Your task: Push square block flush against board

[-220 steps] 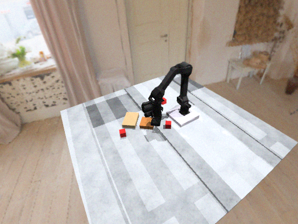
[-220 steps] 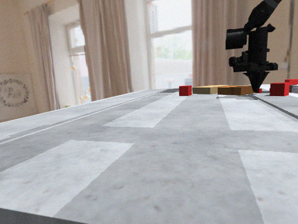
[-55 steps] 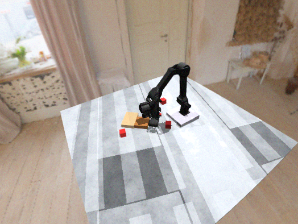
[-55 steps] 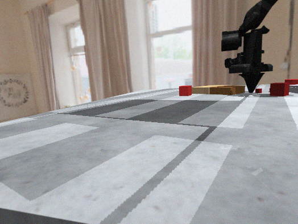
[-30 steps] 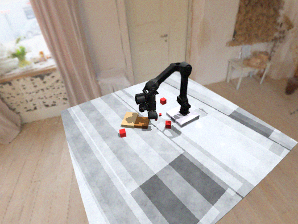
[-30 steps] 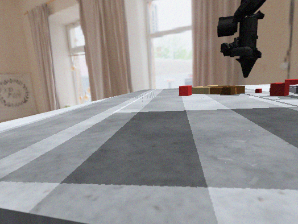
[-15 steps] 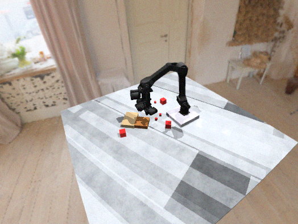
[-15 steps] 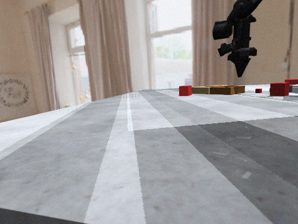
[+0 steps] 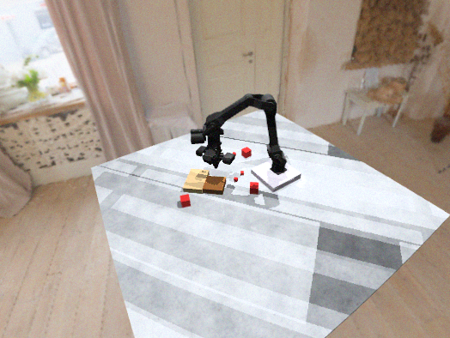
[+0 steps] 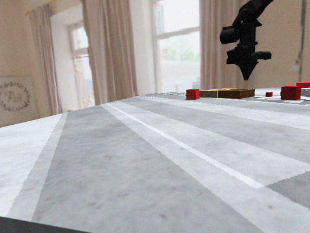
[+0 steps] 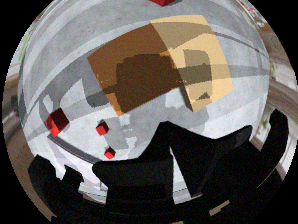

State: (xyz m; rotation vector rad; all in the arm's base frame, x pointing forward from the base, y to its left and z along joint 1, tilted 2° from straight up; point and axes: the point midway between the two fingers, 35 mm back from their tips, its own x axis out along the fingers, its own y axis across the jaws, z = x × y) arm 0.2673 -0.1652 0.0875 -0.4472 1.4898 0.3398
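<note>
The square brown block point(image 9: 215, 184) point(image 10: 236, 94) point(image 11: 105, 65) lies flat against the long side of the light wooden board point(image 9: 194, 182) point(image 10: 208, 94) point(image 11: 220, 75). One whole side of the block touches the board, with no gap visible. Their edges look even at the end facing the top camera; at the other end the board reaches past the block. My gripper point(image 9: 215, 165) point(image 10: 245, 79) point(image 11: 164, 125) is shut and empty. It hangs above the table, clear of both parts, and its shadow falls across them.
Red cubes stand around: one point(image 9: 185, 201) point(image 10: 193, 94) near the board's front end, one point(image 9: 254, 188) point(image 10: 290, 93) point(image 11: 57, 122) between block and white arm base point(image 9: 275, 184), another point(image 9: 246, 152) behind. Small red cubes point(image 9: 235, 179) point(image 11: 102, 128) lie beyond the block's free side.
</note>
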